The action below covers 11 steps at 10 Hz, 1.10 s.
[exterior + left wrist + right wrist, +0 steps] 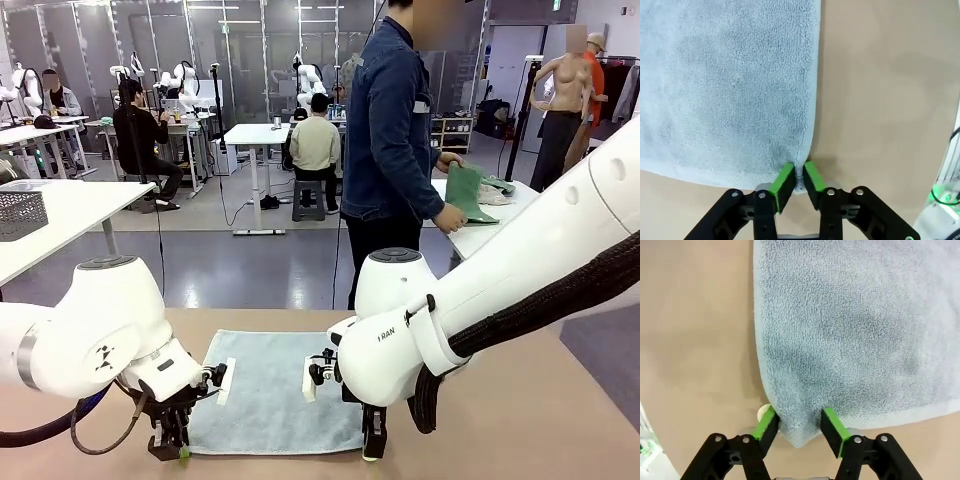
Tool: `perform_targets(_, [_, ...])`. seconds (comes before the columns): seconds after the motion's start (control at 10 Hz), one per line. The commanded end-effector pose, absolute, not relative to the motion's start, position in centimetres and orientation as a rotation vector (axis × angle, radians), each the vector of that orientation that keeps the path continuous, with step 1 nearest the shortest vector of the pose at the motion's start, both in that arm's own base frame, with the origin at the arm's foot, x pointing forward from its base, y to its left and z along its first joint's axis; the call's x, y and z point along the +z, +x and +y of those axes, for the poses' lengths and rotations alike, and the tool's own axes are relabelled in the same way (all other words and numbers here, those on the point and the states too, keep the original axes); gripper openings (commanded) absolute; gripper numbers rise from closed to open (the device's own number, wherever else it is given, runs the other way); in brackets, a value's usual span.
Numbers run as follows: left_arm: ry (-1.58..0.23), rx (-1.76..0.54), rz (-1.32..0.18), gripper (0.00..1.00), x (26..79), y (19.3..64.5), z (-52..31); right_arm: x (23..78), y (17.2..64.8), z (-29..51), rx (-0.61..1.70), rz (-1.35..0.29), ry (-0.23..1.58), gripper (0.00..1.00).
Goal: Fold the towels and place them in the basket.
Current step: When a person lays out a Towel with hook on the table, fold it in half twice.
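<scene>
A pale blue-grey towel (275,385) lies flat on the tan table (520,420) between my two arms. My left gripper (170,452) points down at the towel's near left corner. In the left wrist view, the left gripper (799,176) is pinched shut on that corner of the towel (725,85). My right gripper (372,447) is at the near right corner. In the right wrist view, the right gripper (800,427) has closed in on the corner of the towel (850,330), with the cloth between its green pads. The person holds a green towel (465,195) at a side table. The dark mesh basket (20,213) stands on a white table at far left.
The person (390,150) stands beyond the table's far edge, turned to a white table (490,225) at the right. Bare tan tabletop lies left and right of the towel. Other people sit at desks far back.
</scene>
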State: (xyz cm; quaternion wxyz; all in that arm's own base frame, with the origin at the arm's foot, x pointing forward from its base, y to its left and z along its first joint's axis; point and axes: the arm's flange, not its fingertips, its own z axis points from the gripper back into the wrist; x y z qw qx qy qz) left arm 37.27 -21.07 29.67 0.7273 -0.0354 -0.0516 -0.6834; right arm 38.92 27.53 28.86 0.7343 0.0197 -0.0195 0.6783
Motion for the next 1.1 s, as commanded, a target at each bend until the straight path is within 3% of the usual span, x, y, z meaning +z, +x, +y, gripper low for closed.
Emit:
perform_targets(0.0, [-0.076,-1.496,-0.121,0.00,28.8,36.5,-20.1,28.0,38.4,27.1,1.495,-0.024,0.059,0.05])
perform_targets(0.1, [-0.069,-1.499,-0.132,0.00,29.1,36.3,-20.1,28.5,38.1,27.0,1.495,-0.027,0.055,0.00])
perform_targets(0.5, [-0.066,-1.525,-0.147,0.00,30.7,35.4,-20.0,30.9,36.9,26.5,1.486,-0.043,0.122,0.00])
perform_targets(0.8, [-0.048,-1.550,-0.197,0.00,33.3,34.0,-19.9,33.7,36.0,26.7,1.482,-0.058,0.075,0.00])
perform_targets(1.0, [-0.070,-1.552,-0.244,0.00,35.4,32.6,-19.9,36.0,35.2,26.8,1.491,-0.110,0.022,0.05])
